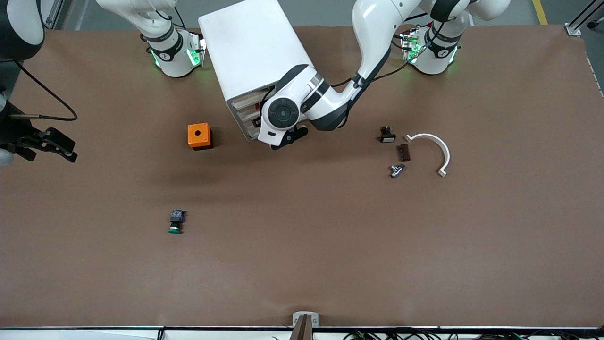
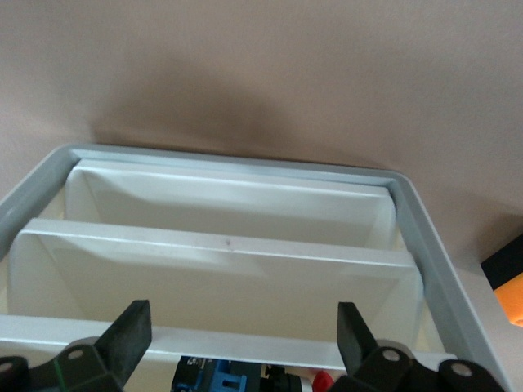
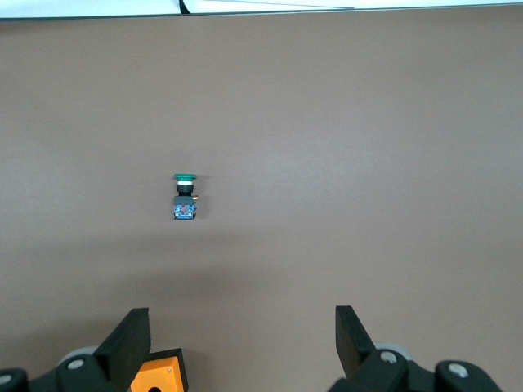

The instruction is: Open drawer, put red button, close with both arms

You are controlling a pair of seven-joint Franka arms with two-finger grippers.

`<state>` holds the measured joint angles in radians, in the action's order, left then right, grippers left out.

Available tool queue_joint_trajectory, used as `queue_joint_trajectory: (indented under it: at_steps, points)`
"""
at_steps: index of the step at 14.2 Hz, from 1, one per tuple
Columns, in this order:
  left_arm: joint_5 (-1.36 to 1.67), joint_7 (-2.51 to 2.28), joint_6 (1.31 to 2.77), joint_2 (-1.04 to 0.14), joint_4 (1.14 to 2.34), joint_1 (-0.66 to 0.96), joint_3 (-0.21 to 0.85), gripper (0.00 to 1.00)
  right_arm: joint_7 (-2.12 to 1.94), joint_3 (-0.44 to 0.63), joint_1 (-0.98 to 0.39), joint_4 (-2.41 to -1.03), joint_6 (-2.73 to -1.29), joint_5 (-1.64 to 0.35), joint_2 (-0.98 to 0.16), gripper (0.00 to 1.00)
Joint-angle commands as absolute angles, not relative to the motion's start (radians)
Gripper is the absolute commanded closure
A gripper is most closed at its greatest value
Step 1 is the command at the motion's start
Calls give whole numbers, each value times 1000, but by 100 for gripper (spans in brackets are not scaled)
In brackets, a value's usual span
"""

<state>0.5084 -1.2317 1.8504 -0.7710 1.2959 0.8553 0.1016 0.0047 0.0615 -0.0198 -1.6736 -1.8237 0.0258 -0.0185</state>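
Red button [image 2: 324,379] lies in drawer [image 2: 221,339], lower frame. Left gripper [image 2: 243,328] spread, empty: push front squarely. Right gripper [image 3: 242,341] spread, waiting.

**No readable writing in any view**

No text, label, brand name or number can be read in these pictures. The white cabinet [image 1: 252,52] has plain, unmarked walls, and the orange cube [image 1: 198,135] has only a round hole in its top, no lettering. The two arm bases carry small dark marks near their green lights, but these are too small to make out. The brown tabletop [image 1: 302,245] bears no print or sign.
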Motion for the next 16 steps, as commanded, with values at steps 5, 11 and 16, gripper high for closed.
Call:
queue_joint_trajectory:
  at_steps: [5,11,16]
  points:
    - [542,-1226,1845,-759,1307,850,95,1,-6,48,-2,-1667,-1825,44,-14,0]
    - [384,-1043,1841,-695,1302,743,89,1,-6,48,0,-1667,-1824,44,-12,0]
    - [289,-852,1752,-556,1304,589,87,1,-8,48,0,-1667,-1824,43,-11,0]
